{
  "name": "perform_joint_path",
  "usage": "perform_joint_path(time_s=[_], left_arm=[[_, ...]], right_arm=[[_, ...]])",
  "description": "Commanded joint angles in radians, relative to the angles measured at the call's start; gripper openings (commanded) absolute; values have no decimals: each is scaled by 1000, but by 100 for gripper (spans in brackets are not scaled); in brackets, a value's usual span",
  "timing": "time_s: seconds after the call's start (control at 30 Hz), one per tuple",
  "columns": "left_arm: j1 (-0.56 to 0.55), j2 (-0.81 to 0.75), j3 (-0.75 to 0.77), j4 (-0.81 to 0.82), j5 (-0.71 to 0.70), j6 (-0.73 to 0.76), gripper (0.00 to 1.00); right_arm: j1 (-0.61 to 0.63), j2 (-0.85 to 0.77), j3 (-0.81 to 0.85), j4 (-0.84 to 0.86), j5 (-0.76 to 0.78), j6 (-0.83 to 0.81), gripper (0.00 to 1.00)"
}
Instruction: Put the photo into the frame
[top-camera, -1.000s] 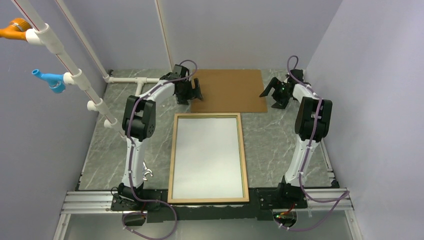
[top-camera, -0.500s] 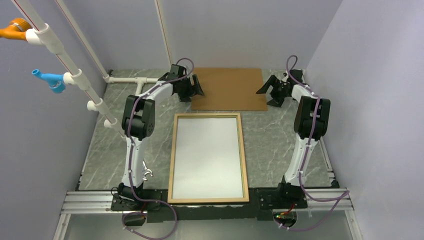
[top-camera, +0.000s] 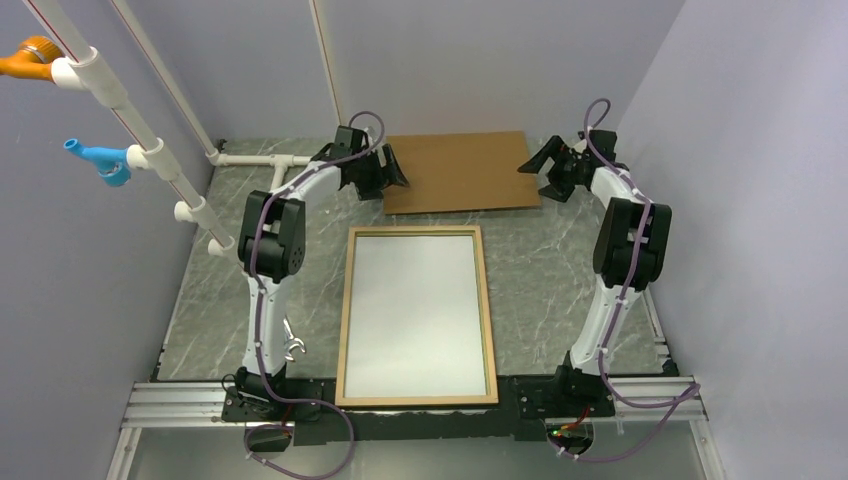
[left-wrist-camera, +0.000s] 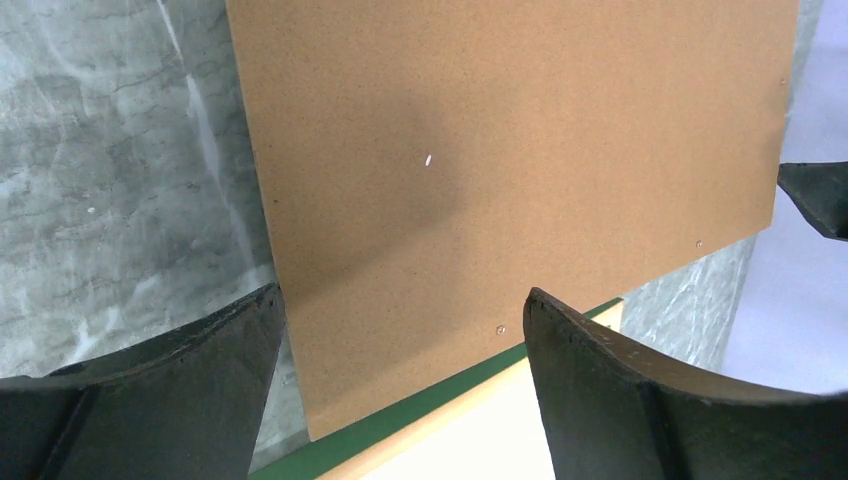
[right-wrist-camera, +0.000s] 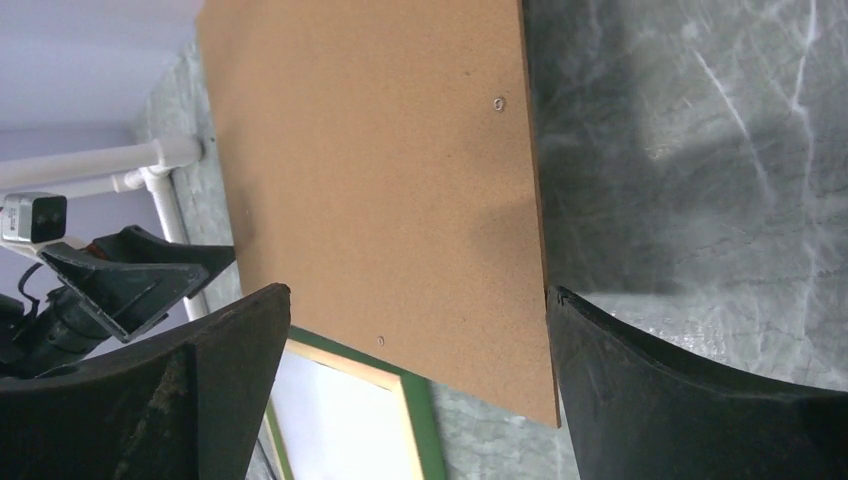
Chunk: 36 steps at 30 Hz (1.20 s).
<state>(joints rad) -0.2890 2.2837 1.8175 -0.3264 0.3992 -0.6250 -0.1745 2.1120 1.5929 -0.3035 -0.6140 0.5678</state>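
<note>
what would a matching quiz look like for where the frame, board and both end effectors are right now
1 frame
2 board
3 left end effector
4 right end effector

a at the board's right edge
b raised above the far end of the table
c at the board's left edge
d centre of the table, reaching its near edge

Pairs: 1-d, 2-b, 3-c, 4-a

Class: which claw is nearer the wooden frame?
Left. The left claw hovers just beyond the far left corner of the frame; the right claw is farther off, past its far right corner.
</note>
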Motion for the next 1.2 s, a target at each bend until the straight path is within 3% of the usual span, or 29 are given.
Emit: perform_joint_path(time_s=[0.0,0.3,0.47,0.6,0.83,0.97,1.17], left_arm=[[-39,-115,59,102,144,-15,90],[-51,-224,2,-113,154,83,88],[-65,-361,-179,-208,130,126,88],[-69,-473,-360,-245,109,116,87],[-83,-634,-579,-352,-61,146,87],[-84,-698,-643,-404,-180,171,89],[-85,-772,-668,-486,-312,178,90]], right_arm=[[68,-88,32,2,-176,50,98],[146,-211,-64,-145,-142,-60,98],[244,-332,-198,-253,-94,-145,98],[313,-479,-406,-246,-29,-136,98],[372,-663,-703,-222,47,-108,99],[372,-671,-718,-259,111,-143,99],[371,-605,-601,-321,210,-183,100]])
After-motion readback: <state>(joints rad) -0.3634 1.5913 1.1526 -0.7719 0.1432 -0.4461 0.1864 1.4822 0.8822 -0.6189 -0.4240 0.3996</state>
